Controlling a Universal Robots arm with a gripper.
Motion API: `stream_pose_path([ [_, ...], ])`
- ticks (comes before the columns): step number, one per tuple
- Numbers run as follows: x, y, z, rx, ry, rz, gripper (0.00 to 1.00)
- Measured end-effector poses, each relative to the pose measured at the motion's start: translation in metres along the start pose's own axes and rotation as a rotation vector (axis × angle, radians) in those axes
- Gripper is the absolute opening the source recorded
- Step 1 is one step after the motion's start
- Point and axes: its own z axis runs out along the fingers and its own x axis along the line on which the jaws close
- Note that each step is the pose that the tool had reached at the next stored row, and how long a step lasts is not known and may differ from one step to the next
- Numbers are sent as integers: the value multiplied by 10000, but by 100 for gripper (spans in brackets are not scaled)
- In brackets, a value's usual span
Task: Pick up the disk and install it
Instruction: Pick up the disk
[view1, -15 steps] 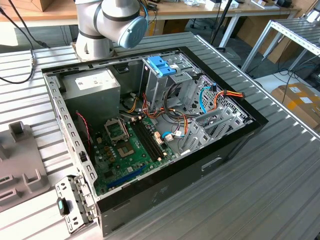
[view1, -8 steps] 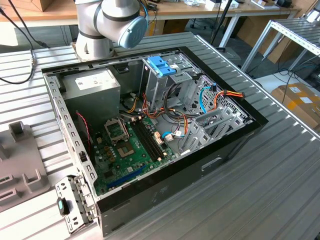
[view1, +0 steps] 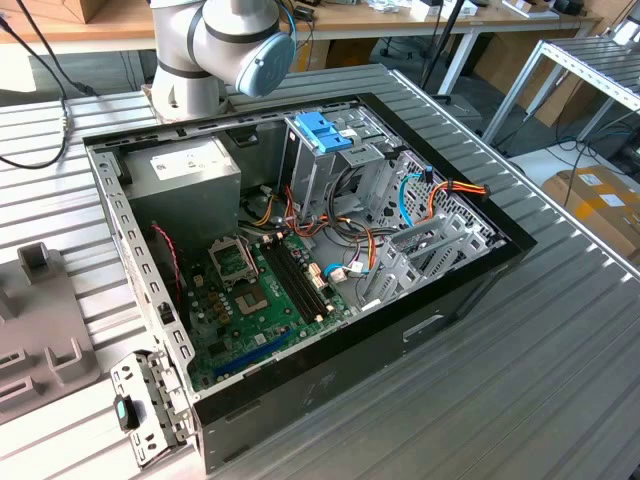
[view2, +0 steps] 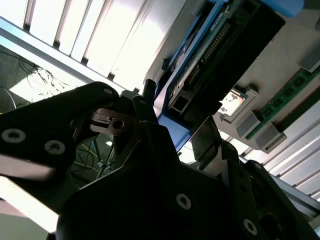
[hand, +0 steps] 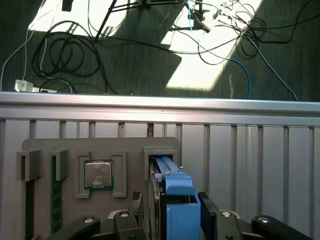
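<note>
The disk (hand: 172, 175), dark metal in blue plastic carrier rails, stands on edge in a slot of a grey holding fixture (hand: 65, 150) in the first wrist view. My gripper (hand: 174, 200) straddles it, one black finger by each flat side, open around it. In the second wrist view the disk (view2: 220, 55) rises from between the same fingers (view2: 145, 105), with the gripper (view2: 175, 117) at its near end. The open computer case (view1: 480, 270) lies on the table in the exterior view, and the fixture (view1: 40, 330) sits at that view's left edge.
The fixture also holds a processor chip (hand: 98, 174) and a memory stick (hand: 56, 195). Inside the case are a grey power-supply box (view1: 190, 175), a metal drive cage with a light-blue latch (view1: 325, 130), a motherboard (view1: 260, 290) and loose cables (view1: 440, 195). The arm's base (view1: 200, 60) stands behind the case.
</note>
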Motion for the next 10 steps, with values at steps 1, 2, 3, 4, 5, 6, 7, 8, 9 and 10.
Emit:
stream_pose_path([
  [1,0,0,0,0,0,0,56],
  [2,0,0,1,0,0,0,56],
  [3,0,0,1,0,0,0,56],
  [4,0,0,1,0,0,0,56],
  [5,0,0,1,1,0,0,56],
  [6,0,0,2,0,-1,0,56],
  [7,0,0,2,0,0,0,48],
  [8,0,0,2,-1,3,0,41],
  [9,0,0,2,0,0,0,37],
  [10,0,0,3,0,0,0,37],
])
